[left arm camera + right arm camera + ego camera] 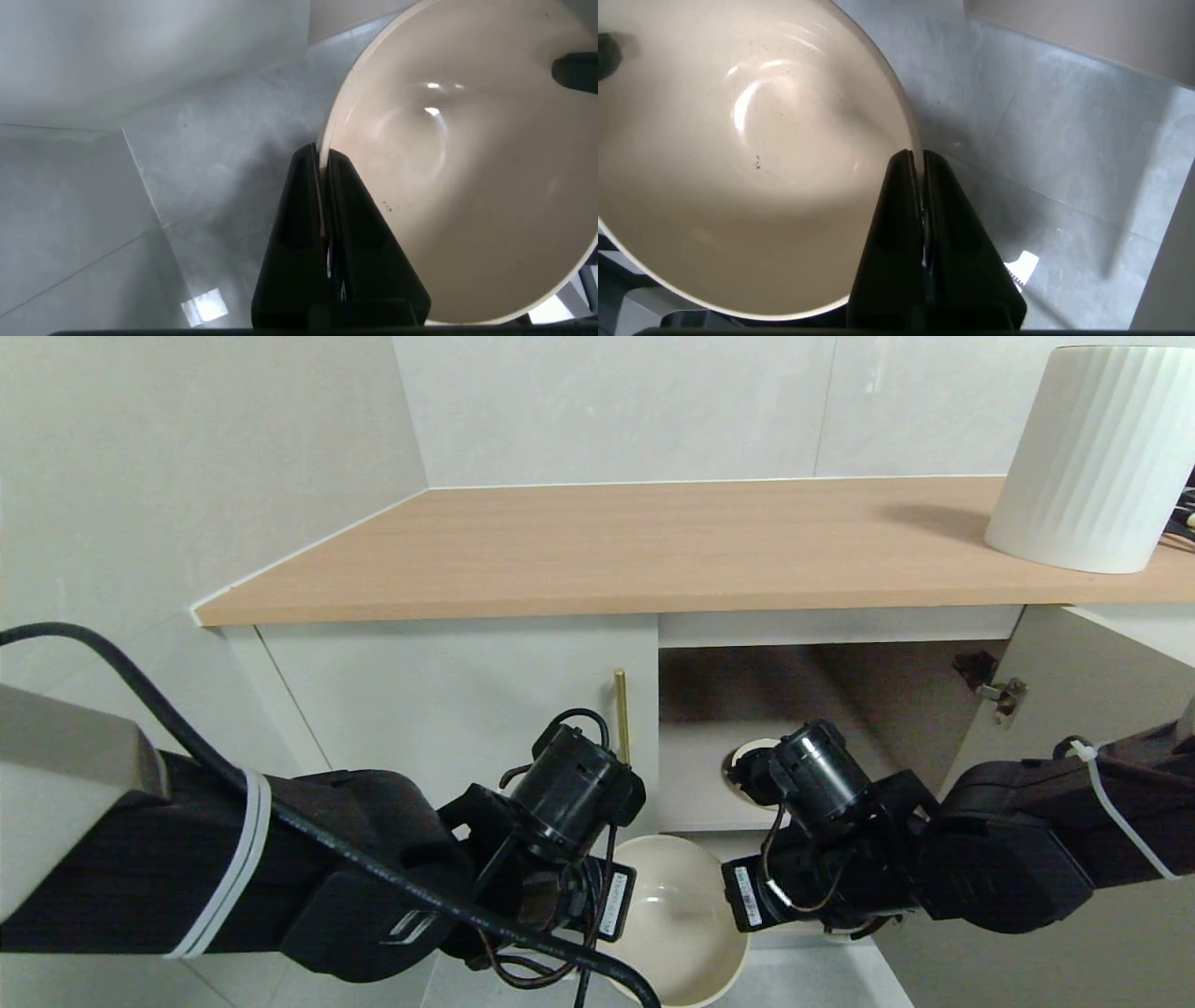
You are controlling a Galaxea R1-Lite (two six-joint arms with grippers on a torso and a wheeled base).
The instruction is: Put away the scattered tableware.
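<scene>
Holding: a cream bowl (pixel 677 924) hangs between the two arms, low in front of the open cupboard, above the floor and touching nothing else.
Left fingers (pixel 301 219): pinched narrow on the bowl's rim, one inside the wall and one outside.
Right fingers (pixel 898 219): pinched the same way on the opposite rim, so the bowl is carried from both sides with its mouth tilted up.
Cupboard (pixel 831 681): under the wooden desk (pixel 607 551). Its right door (pixel 1074 728) stands swung open. The left door (pixel 448 709), with the brass handle (pixel 620 709), is closed.
Shelf inside: a pale round dish (pixel 740 775) sits near the front edge, mostly hidden behind the right wrist. I cannot tell exactly what it is.
On the desk: a white ribbed pot (pixel 1092 457) at the far right, well apart from the work.
Step in hand: by my reading, the handover from the left gripper to the right. The bowl is grasped and lifted but not yet stowed.
Next move calls for: the left fingers letting go so the right alone holds the bowl. The bowl likely needs raising to clear the cupboard's lower edge. It should be aimed at bare shelf beside the dish, or on top of it, and released only once its base rests flat.
Risk: the rim could twist in the right pinch once the left lets go, and the closed left door sits just beside the left wrist.
</scene>
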